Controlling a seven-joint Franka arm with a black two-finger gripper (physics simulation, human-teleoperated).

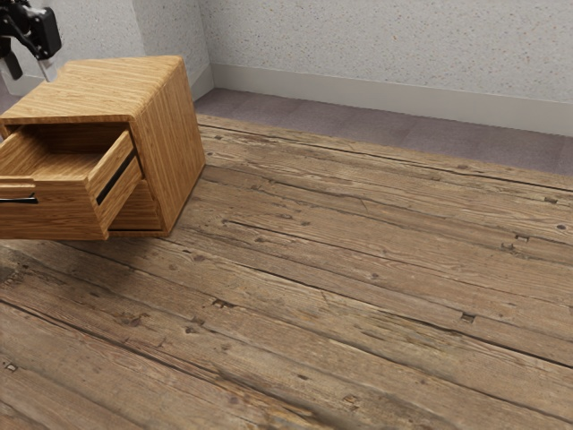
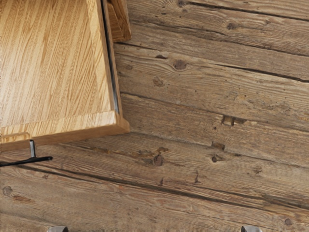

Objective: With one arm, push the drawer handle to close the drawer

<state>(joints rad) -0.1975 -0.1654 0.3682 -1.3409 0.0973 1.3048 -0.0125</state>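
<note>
Soft light, shadow below drawer (image 1: 55, 220)

My gripper (image 1: 31, 73) is mostly black, its chunky housing (image 1: 38, 31) built of angular blocks with softened corners and a faint sheen along the edges. One finger (image 1: 49, 71) looks pale and greyish, slimmer than the black parts above it. Up close, my fingertips (image 2: 58, 229) are silver-grey with darker sides

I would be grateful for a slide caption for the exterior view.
An open drawer juts from a wooden cabinet on weathered planks, with the black tool at the upper left.
</note>
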